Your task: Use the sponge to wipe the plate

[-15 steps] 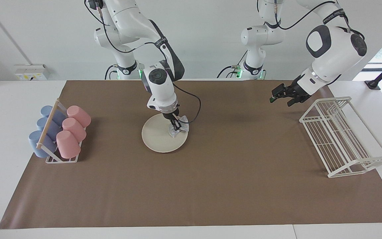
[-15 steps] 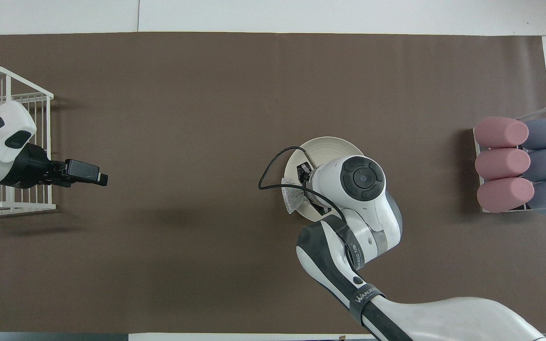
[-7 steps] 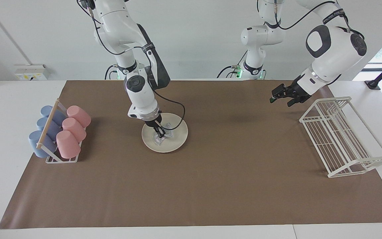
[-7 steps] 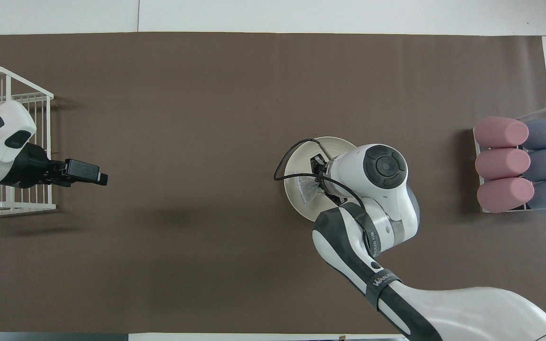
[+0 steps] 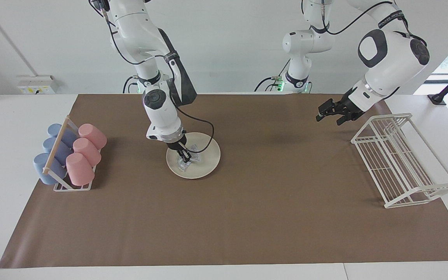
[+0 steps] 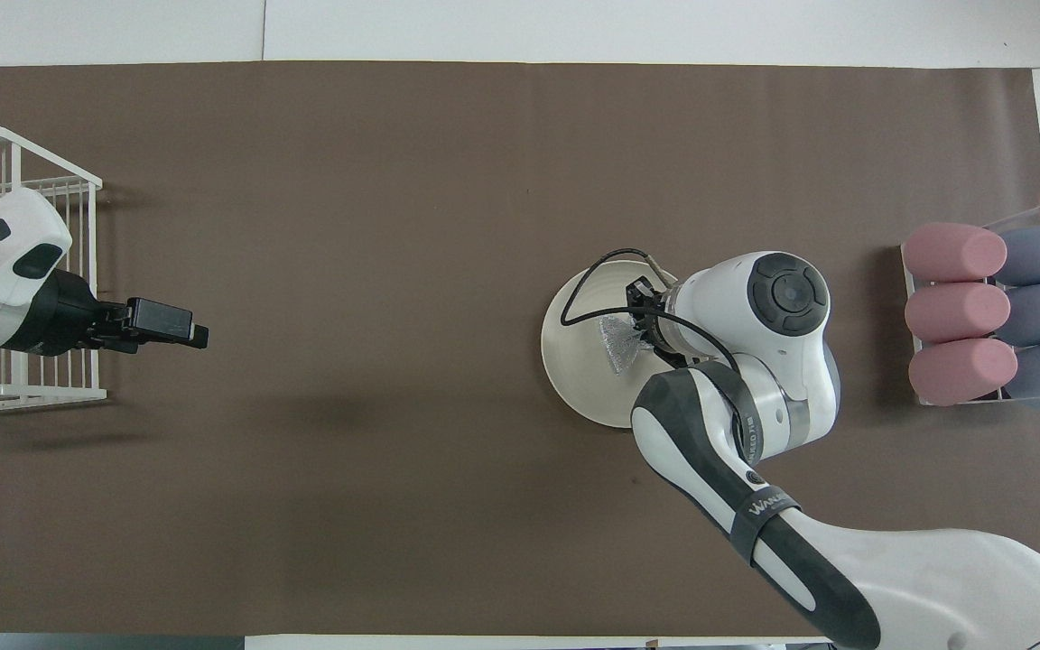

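Shifted toward the cup rack (image 5: 70, 155) since the earlier frame, the right end effector (image 5: 185, 157) clenches the sponge (image 5: 186, 161) pressed on the plate (image 5: 204, 163) at mid-desk (image 5: 224, 217), while the left end effector (image 5: 327, 112), fingers parted, waits raised beside the wire rack (image 5: 399, 163).

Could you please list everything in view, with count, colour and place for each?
plate: one, cream-white, on the brown mat, mid-table.
sponge: one, silvery-grey, on the plate, pinched by the right gripper.
pink cups: three, lying in a holder at the right arm's end.
blue cups: three, same holder, beside the pink ones.
wire rack: one, white, at the left arm's end.
mat: one, brown, covering the table.
right gripper: down on the plate, shut on the sponge.
left gripper: waiting in the air over the mat beside the rack.
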Controlling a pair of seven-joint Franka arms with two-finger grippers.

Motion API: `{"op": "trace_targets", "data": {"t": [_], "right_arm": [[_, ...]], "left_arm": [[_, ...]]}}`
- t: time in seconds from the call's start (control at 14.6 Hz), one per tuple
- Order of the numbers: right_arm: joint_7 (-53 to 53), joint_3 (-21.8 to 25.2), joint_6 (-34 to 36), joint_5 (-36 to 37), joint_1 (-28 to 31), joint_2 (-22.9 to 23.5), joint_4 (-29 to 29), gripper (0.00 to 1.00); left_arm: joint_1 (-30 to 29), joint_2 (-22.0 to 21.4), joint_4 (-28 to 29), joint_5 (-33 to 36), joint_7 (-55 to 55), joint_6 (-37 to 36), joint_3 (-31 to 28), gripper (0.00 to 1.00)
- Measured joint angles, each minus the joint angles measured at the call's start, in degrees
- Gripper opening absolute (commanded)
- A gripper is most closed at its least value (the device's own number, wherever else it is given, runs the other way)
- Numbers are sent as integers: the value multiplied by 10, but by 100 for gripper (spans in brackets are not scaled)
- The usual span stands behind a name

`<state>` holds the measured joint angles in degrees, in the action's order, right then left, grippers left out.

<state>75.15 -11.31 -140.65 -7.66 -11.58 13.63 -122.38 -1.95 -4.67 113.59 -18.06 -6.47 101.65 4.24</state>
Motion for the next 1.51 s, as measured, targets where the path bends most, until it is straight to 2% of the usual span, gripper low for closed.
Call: {"op": "trace_targets", "data": {"t": [0.27, 0.62, 0.75, 0.89, 1.03, 1.17, 1.3, 1.51], "right_arm": [[111, -1, -13, 0, -67, 0, 0, 0], [133, -1, -10, 0, -68, -1, 17, 0], [160, -8, 35, 0, -68, -6, 58, 0], [189, -23, 126, 0, -69, -17, 125, 0], [211, -34, 215, 0, -71, -26, 191, 0], [227, -35, 268, -1, -78, -30, 247, 0], [251, -35, 292, -1, -96, -28, 289, 0], [275, -35, 303, 0, -124, -22, 308, 0]], "left_arm": [[0, 0, 0, 0, 3, 1, 1, 100], [0, 0, 0, 0, 5, 1, 1, 100], [0, 0, 0, 0, 6, 1, 1, 100], [-1, 0, 0, -11, 8, 1, -1, 100], [-2, 0, 0, -72, 8, 1, -4, 100], [-8, 0, 1, -137, 8, 0, -4, 100], [-8, 0, 9, -204, 7, -1, -5, 100], [-8, 0, 37, -313, -28, -4, -4, 100]]}}
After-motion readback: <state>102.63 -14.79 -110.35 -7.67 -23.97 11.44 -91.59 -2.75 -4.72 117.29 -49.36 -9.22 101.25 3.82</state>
